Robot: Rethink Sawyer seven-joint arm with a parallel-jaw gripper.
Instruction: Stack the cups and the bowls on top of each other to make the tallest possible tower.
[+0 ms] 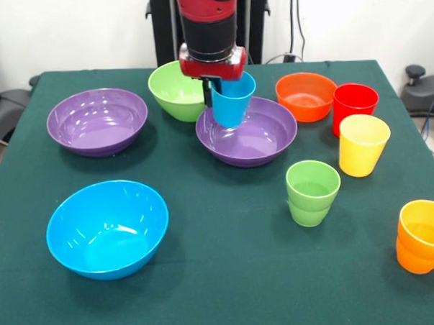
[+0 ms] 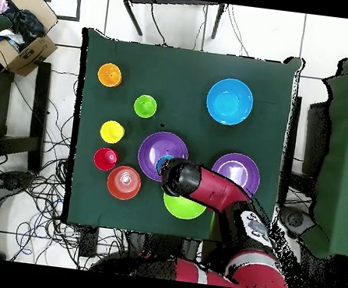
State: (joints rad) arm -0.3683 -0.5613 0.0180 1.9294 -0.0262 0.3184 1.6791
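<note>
Jaws (image 1: 215,98) gripping blue cup (image 1: 233,98) above purple bowl (image 1: 266,142), light green bowl (image 1: 172,92) partly hidden behind arm

**A robot test lab, not a home**

This is a lab or research room set up for robot trials. A red and black robot arm (image 1: 210,33) stands at a table (image 1: 229,277) draped in dark green cloth, and the cloth hangs over the edges like a staged work surface. In the overhead view, loose cables (image 2: 41,197) trail across the pale tiled floor on one side of the table. An open cardboard box (image 2: 25,38) of odds and ends sits off one corner. In the front view more cables (image 1: 297,22) hang down a plain white wall.
</note>
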